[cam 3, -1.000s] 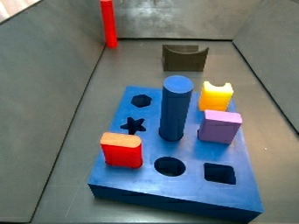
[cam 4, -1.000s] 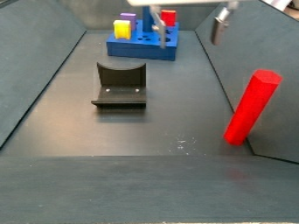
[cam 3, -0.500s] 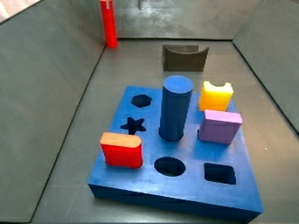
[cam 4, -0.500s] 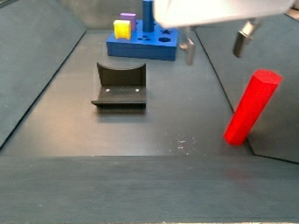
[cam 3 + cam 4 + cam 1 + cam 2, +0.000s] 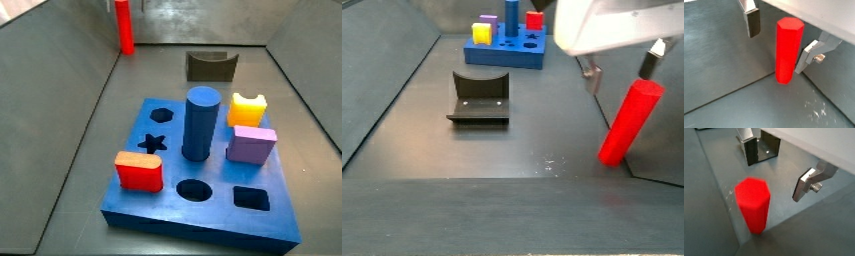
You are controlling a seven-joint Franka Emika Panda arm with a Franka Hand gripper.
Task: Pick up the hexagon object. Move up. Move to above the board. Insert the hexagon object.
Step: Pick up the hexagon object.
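Here the hexagon object (image 5: pixel 788 50), one smooth red six-sided rod, stands upright, long axis vertical, on the dark floor by a side wall, near a far corner in a side view (image 5: pixel 124 27). The gripper (image 5: pixel 784 37) is above and to one side of it, two silver fingers (image 5: pixel 751 20) spread wide, not touching. One blue board (image 5: pixel 201 213) holds four pieces: blue cylinder (image 5: pixel 201 122), red block (image 5: pixel 139 170), yellow block (image 5: pixel 247 108), purple block (image 5: pixel 251 144).

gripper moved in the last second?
Yes. In a side view the gripper has travelled from over the board toward the camera and now hangs above the hexagon object.
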